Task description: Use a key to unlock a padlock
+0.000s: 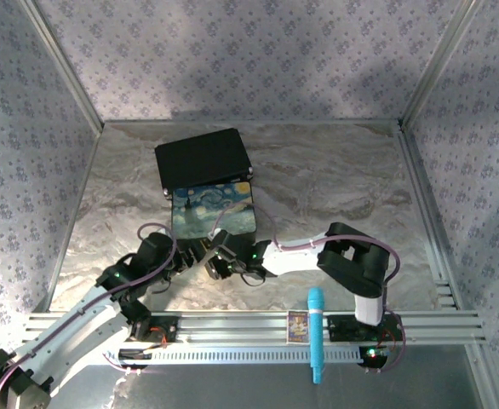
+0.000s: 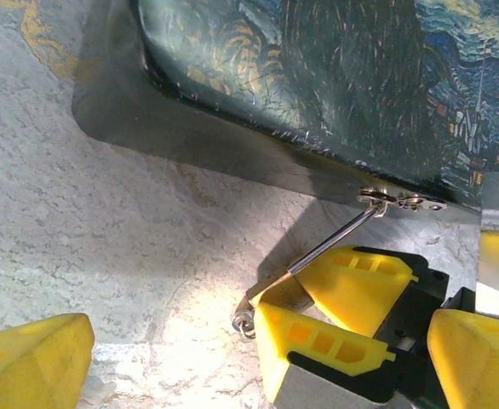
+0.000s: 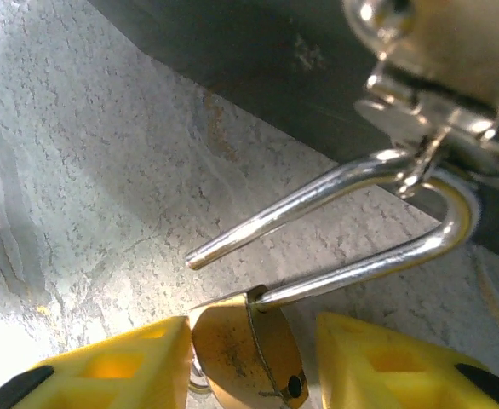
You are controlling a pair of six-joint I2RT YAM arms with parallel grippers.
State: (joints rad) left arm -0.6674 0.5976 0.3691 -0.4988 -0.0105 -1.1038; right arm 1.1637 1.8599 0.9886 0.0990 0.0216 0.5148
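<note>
The brass padlock (image 3: 245,362) hangs by its silvery shackle (image 3: 360,260) from the hasp (image 2: 394,202) on the front of the starry-night box (image 1: 214,211). The shackle stands open, with one leg's free end (image 3: 192,258) out of the body. My right gripper (image 3: 254,328) is closing on the padlock body; its left finger (image 3: 122,366) presses the brass, and a thin gap shows at the right fingertip. A small key ring (image 2: 245,324) pokes out under the padlock (image 2: 277,292). My left gripper (image 2: 262,324) is wide open just in front, nothing in it.
A separate black case (image 1: 203,158) lies behind the box. A teal marker (image 1: 316,332) and a small card (image 1: 298,325) rest on the aluminium rail (image 1: 437,328) at the near edge. Patterned walls close in the marbled table (image 1: 335,179) on three sides.
</note>
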